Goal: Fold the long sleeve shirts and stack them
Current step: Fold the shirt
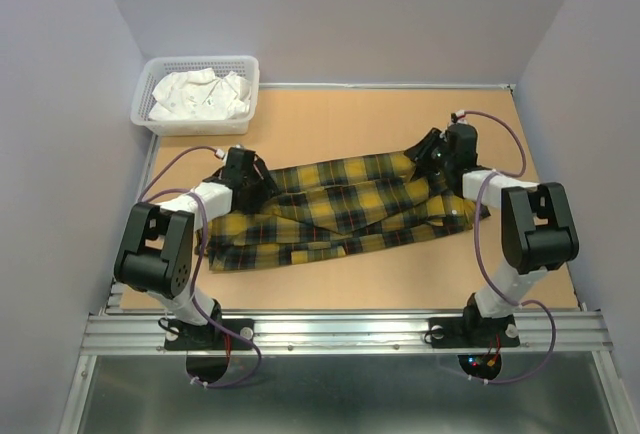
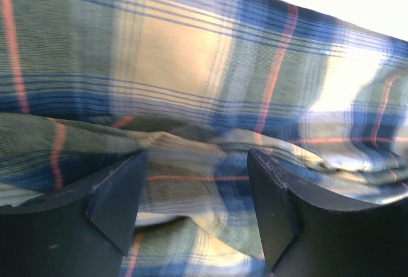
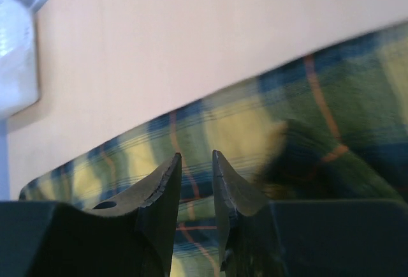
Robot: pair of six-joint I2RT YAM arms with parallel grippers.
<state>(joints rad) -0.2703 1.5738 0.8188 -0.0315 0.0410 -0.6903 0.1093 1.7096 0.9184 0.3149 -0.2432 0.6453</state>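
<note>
One of the long sleeve shirts (image 1: 340,209), yellow with dark plaid and thin red lines, lies bunched in a long band across the middle of the table. My left gripper (image 1: 262,186) is low over its left part. In the left wrist view that gripper (image 2: 197,162) stands open, its fingers (image 2: 121,194) wide apart, with rumpled plaid cloth (image 2: 191,53) lying between and beyond them. My right gripper (image 1: 425,154) is at the shirt's upper right end. In the right wrist view its tips (image 3: 196,156) keep a narrow gap over the shirt's edge (image 3: 255,130), the plaid showing through the gap.
A white basket (image 1: 152,124) with white cloths (image 1: 200,94) stands at the back left corner, and its side shows as the basket (image 3: 16,60) in the right wrist view. Bare tan tabletop (image 1: 380,114) lies behind the shirt. Grey walls close in on three sides.
</note>
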